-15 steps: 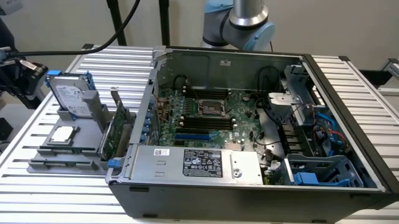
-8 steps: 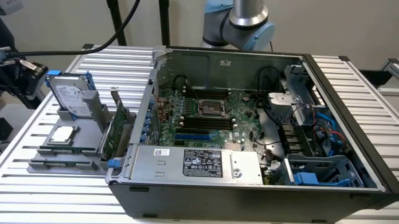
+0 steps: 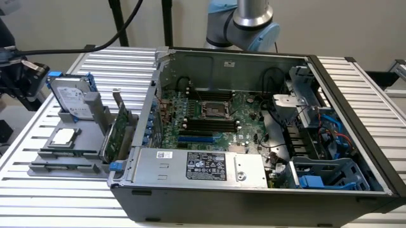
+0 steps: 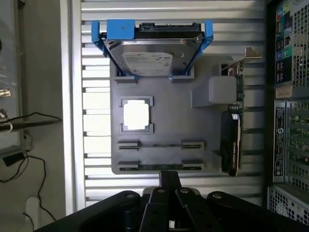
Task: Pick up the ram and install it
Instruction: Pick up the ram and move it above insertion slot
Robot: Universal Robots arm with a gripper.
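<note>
The ram (image 4: 159,167) is a long, skinny green stick. From above I can see just its thin top edge, like a dark green line. It stands on that edge in the grey tray (image 4: 169,125), with little grey clips holding it near each end. It is in the row of the tray closest to the claw (image 4: 169,183), at the other end from the hard drive (image 4: 152,53) with the blue rails.

The flat sides of the ram are turned away, so I cannot make out its chips. The black claw is cut off at the picture's edge, but I can tell it is closed.

In the exterior view, the tray (image 3: 85,140) sits on the slatted table (image 3: 63,204), on the exterior view's left of the open computer (image 3: 254,204). The ram is too thin to pick out there.

The ram is in the tray, not in the claw. It lies crosswise just past the claw's tip, lined up with its middle, and the two are apart.
</note>
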